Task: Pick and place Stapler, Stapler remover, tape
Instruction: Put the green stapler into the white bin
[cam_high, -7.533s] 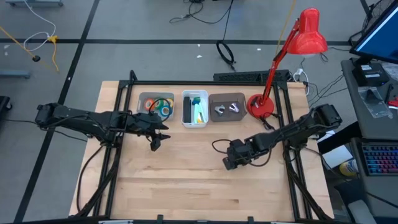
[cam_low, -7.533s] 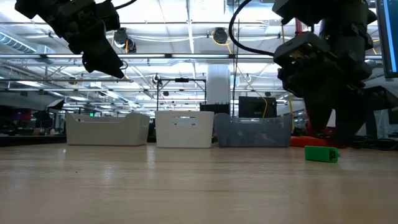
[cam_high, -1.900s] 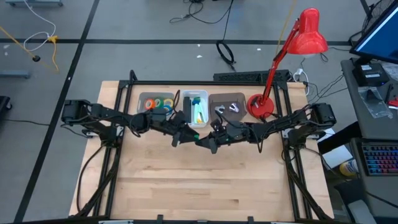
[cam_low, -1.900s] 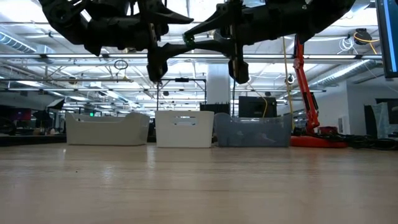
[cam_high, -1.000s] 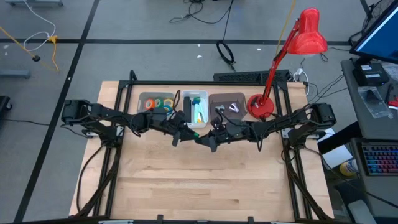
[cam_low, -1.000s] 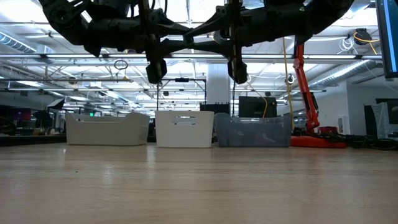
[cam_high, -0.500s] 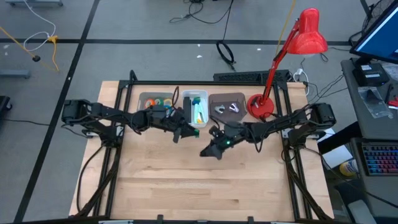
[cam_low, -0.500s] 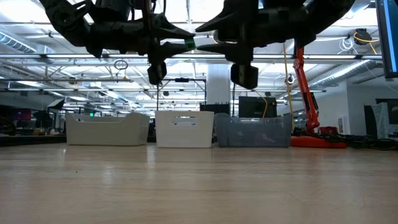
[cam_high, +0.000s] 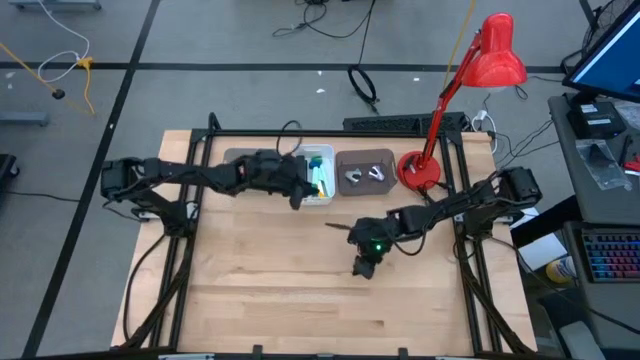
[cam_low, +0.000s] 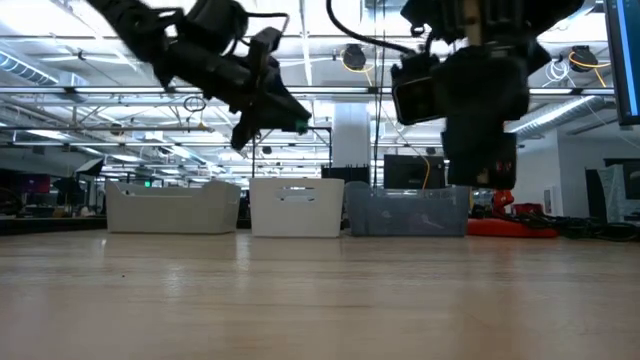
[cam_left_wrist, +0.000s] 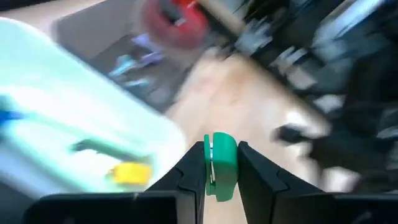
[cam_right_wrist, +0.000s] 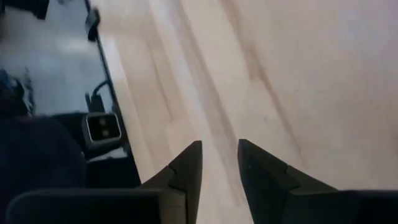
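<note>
My left gripper (cam_high: 297, 200) hangs over the near rim of the white middle bin (cam_high: 318, 190), shut on a small green stapler (cam_left_wrist: 221, 165); the stapler also shows as a green speck (cam_low: 301, 125) in the low view. My right gripper (cam_high: 362, 268) stands open above the bare table right of centre, with nothing between its fingers (cam_right_wrist: 186, 163). The staple removers (cam_high: 365, 175) lie in the grey right bin. My left arm covers most of the grey left bin (cam_high: 230, 158), and the tape is hidden. My left gripper pinches the green stapler by its two flat sides (cam_left_wrist: 214, 177) between its two fingers. The fingers come slanting down from the table's left. The stapler's rounded end (cam_left_wrist: 222, 142) sticks out past the fingertips, and the stapler is lifted clear above the bin.
The white bin holds a yellow piece (cam_left_wrist: 130, 173) and other small items. A red desk lamp's base (cam_high: 420, 172) stands at the far right beside the bins. Black frame rails (cam_high: 190, 180) run along the table's sides. Bare wood (cam_high: 300, 300) lies toward the near edge.
The two grippers met over the table's middle and have parted. My left gripper has swung toward the far edge to the white bin, carrying the green stapler. My right gripper has drawn off toward the near right, sinking and tipping its fingers downward.
</note>
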